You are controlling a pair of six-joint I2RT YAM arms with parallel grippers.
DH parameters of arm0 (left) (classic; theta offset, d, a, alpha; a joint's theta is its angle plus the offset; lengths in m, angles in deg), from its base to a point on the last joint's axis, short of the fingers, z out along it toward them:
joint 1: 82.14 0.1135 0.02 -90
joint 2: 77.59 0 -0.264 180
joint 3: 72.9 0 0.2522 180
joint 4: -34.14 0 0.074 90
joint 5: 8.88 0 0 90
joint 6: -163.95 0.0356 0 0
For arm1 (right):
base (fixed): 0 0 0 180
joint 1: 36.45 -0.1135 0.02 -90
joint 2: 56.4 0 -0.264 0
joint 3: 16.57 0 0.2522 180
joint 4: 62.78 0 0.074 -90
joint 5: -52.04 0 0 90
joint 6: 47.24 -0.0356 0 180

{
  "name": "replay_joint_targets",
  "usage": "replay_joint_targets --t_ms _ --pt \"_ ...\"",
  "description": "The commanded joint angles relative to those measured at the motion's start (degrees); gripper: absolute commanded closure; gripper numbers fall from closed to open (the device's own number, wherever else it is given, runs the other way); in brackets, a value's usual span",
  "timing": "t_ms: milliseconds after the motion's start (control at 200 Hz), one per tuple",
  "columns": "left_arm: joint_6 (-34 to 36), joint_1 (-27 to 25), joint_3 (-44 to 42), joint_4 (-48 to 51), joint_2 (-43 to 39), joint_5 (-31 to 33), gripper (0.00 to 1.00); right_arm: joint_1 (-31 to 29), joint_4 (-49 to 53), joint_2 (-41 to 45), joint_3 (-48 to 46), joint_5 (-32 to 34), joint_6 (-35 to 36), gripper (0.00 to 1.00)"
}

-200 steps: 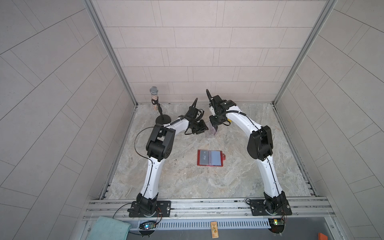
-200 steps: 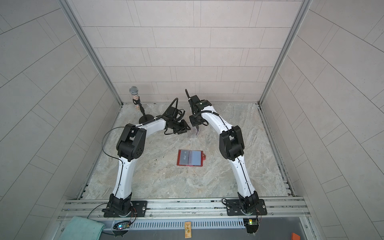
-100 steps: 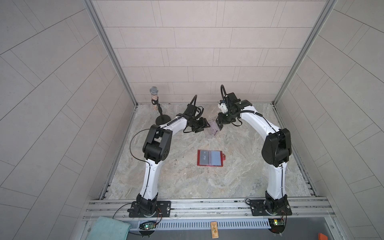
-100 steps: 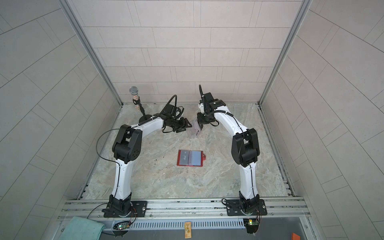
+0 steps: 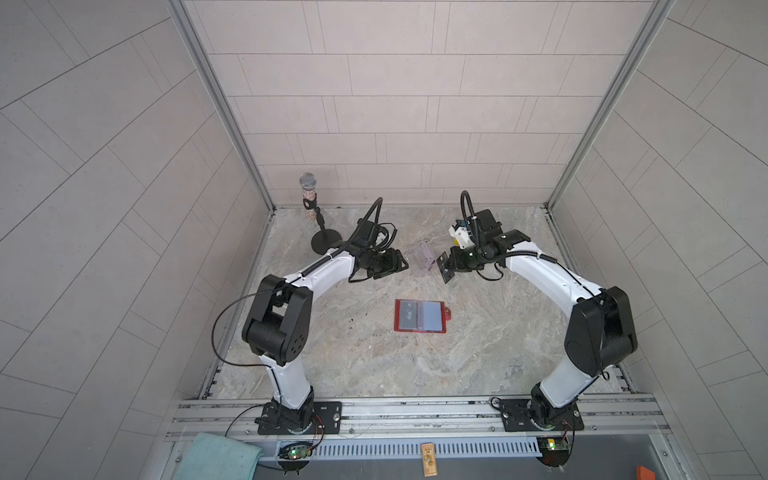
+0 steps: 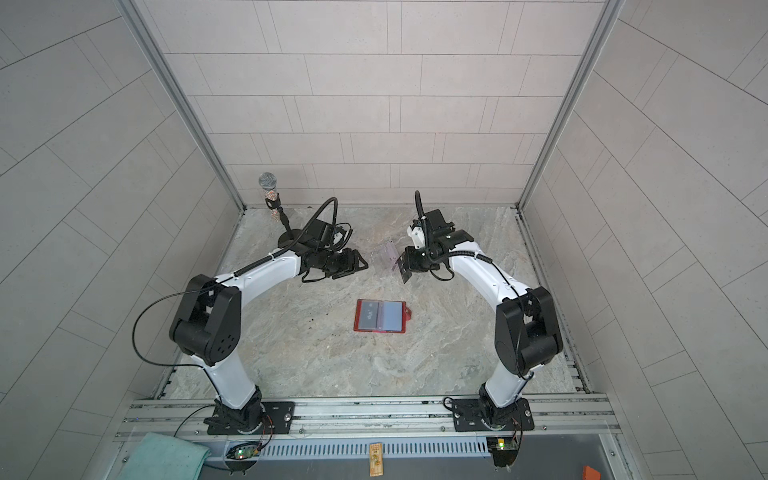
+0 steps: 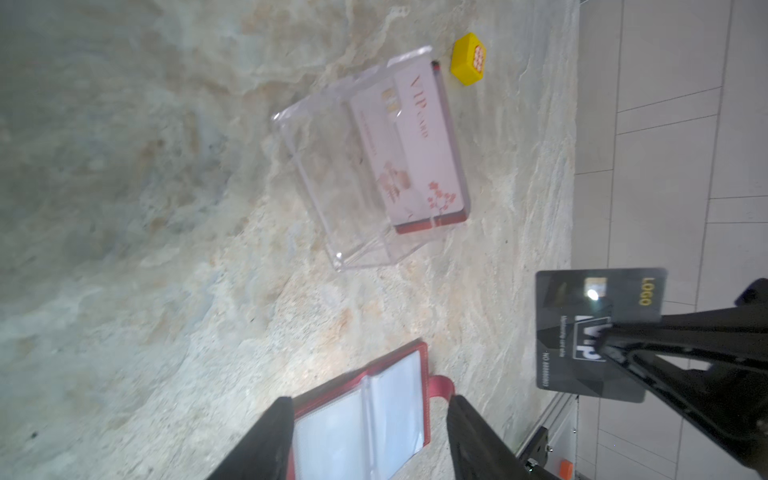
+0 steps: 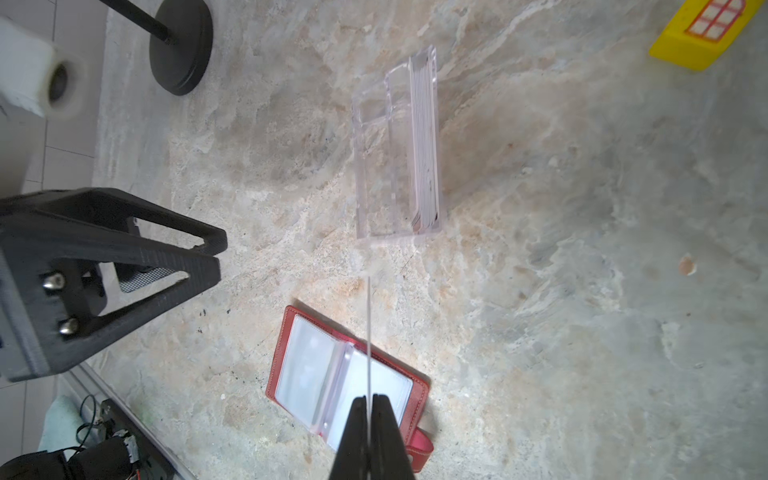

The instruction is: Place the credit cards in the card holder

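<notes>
The red card holder point(image 5: 420, 316) point(image 6: 380, 316) lies open on the stone floor, its clear sleeves up. My right gripper point(image 8: 369, 398) is shut on a black credit card point(image 7: 590, 332), which shows edge-on in the right wrist view; it hangs above the floor beside the clear acrylic stand point(image 5: 424, 257). More credit cards stand in that stand, a pale pink one point(image 7: 411, 145) in front. On the other side of the stand my left gripper point(image 7: 368, 409) is open and holds nothing. In its wrist view the card holder point(image 7: 374, 415) shows between its fingers, farther off.
A microphone on a black round-based stand point(image 5: 326, 241) is at the back left. A yellow toy block point(image 8: 702, 33) lies behind the acrylic stand. Tiled walls close in the back and both sides. A teal cloth point(image 5: 216, 457) lies past the front rail.
The two grippers met at the acrylic stand and have drawn apart. My left jaws have widened. The right gripper has swung right, still shut on the black card.
</notes>
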Motion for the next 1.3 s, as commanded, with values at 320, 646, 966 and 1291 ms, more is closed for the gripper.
replay_joint_targets --t_ms 320,646,966,1291 --pt "1.7 -5.2 -14.3 -4.9 -8.0 5.1 0.37 -4.6 -19.3 12.4 -21.5 -1.5 -12.3 1.00" --pt "0.6 -7.5 -19.4 -9.2 -8.4 5.6 0.39 -8.7 -31.4 13.0 -30.7 0.1 -20.6 1.00" --pt "-1.2 -8.3 -22.1 -13.0 -7.7 4.7 0.40 -10.0 -37.6 12.3 -34.8 -0.1 -25.3 1.00" --pt "-2.5 -8.7 -24.7 -15.7 -6.4 4.3 0.45 -10.9 -41.0 8.8 -36.7 -1.5 -26.8 1.00"
